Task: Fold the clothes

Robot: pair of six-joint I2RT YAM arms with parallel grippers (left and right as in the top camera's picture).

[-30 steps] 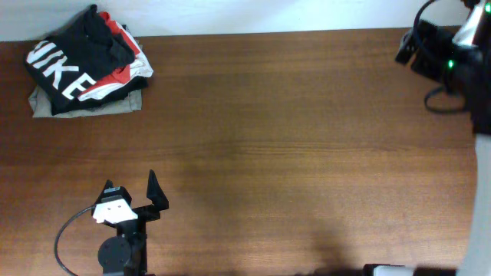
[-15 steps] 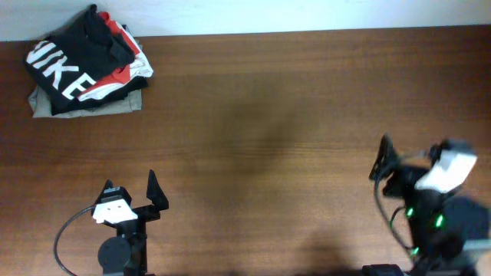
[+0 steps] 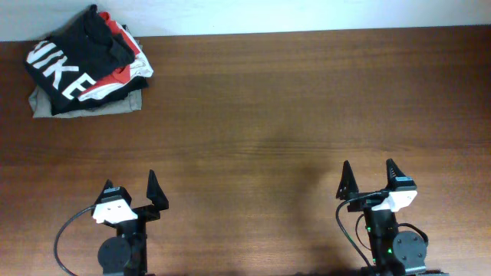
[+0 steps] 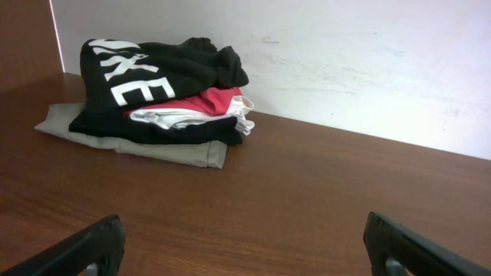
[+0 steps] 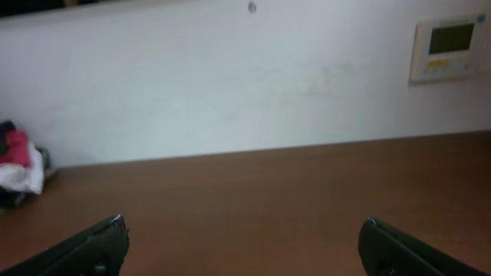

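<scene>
While the left gripper [image 3: 130,185] and right gripper [image 3: 367,173] sit at the near edge of the table [image 3: 253,115], the stack of folded clothes [image 3: 84,65] lies at the table's far left corner, black garment [image 4: 153,73] uppermost. Both grippers: fingers spread apart, holding nothing, well apart from the stack.

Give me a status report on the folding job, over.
Left pincer open, empty. Right pincer open, empty. Clothes pile folded, far left corner, neither pincer near it. No obstruction seen.
</scene>
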